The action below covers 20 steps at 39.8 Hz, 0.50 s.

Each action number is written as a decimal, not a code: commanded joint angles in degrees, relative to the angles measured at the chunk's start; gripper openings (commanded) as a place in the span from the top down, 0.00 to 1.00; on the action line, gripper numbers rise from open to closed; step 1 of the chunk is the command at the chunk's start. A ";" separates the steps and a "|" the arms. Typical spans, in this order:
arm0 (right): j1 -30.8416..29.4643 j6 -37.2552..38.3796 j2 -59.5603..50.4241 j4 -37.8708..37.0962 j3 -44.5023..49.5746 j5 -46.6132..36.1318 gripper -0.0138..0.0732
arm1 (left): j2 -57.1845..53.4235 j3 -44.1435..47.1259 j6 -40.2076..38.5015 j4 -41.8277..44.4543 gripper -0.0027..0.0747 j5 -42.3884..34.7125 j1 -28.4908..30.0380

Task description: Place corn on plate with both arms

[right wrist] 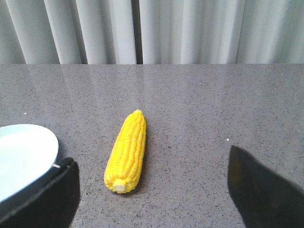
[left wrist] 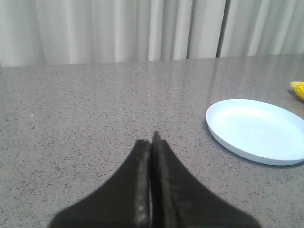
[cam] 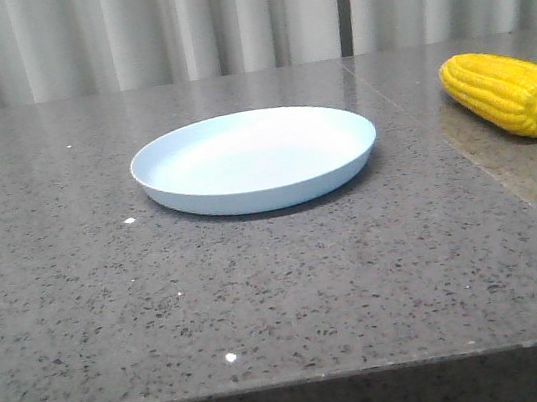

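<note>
The yellow corn (cam: 508,92) lies on the table at the far right, its pale stub end toward me. The pale blue plate (cam: 254,158) sits at the table's middle and holds nothing. No gripper shows in the front view. In the left wrist view my left gripper (left wrist: 153,140) is shut and empty above bare table, with the plate (left wrist: 259,130) off to its side and a corn tip (left wrist: 298,88) at the frame edge. In the right wrist view my right gripper (right wrist: 152,159) is open, and the corn (right wrist: 127,151) lies just ahead of its fingers, nearer one finger (right wrist: 52,190).
The grey speckled stone table (cam: 262,293) has a seam line running down its right part. Pale curtains (cam: 221,16) hang behind the far edge. The table's front edge is near the bottom of the front view.
</note>
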 commanded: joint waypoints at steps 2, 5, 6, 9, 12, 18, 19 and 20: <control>-0.14 -0.63 0.88 -0.40 -2.07 -5.77 0.09 | 0.51 -1.45 -0.60 -0.28 0.99 -4.89 -0.01; -0.14 -0.63 0.88 -0.40 -2.20 -7.63 0.09 | 0.51 -1.45 -0.60 -0.28 0.99 -4.89 -0.01; -0.14 -0.63 1.08 -0.40 -2.44 -7.94 0.09 | 0.51 -1.45 -0.60 -0.28 0.99 -4.89 -0.01; -0.14 -0.63 2.73 -0.69 -4.39 -7.23 0.09 | 0.51 -1.45 -0.60 -0.28 0.99 -4.89 -0.01; -0.14 -0.63 6.95 -1.56 -7.73 -5.15 0.09 | 0.51 -1.45 -0.60 -0.28 0.99 -4.89 -0.01; -0.14 -0.63 17.80 -1.60 -16.05 3.77 0.09 | 0.51 -1.45 -0.60 -0.28 0.99 -4.89 -0.01; -0.14 -0.63 19.85 -1.60 -16.95 4.93 0.09 | 0.51 -1.45 -0.60 -0.28 0.99 -4.89 -0.01; -0.14 -0.63 21.40 -1.60 -18.04 6.34 0.09 | 0.51 -1.45 -0.60 -0.28 0.99 -4.89 -0.01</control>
